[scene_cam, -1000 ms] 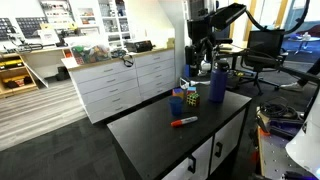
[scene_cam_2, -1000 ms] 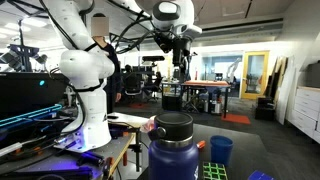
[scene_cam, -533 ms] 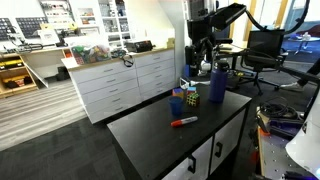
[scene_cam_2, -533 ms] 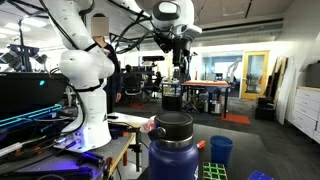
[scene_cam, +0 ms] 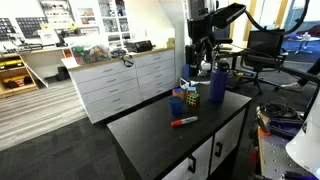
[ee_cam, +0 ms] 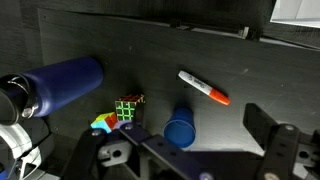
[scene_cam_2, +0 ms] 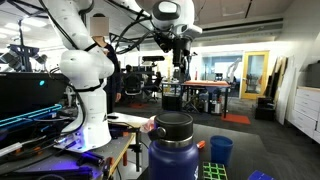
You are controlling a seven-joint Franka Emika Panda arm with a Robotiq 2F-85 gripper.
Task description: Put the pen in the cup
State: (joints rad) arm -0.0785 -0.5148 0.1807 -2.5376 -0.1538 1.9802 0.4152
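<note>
The end effector (scene_cam: 200,60) hangs wide and empty, high above the desk (scene_cam: 150,135). Closing off-centre could roll the slim pen (ee_cam: 203,87), centre-right in the wrist view, against the nearby cup (ee_cam: 180,132).

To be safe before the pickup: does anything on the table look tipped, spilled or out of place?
Nothing stands out. The pen lies flat on the black table, apart from the cup, which stands upright. The bottle is upright too, the cube beside the cup; nothing is spilled.

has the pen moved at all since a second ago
No. The pen lies where it was, at the same gap and angle to the bottle behind it.
</note>
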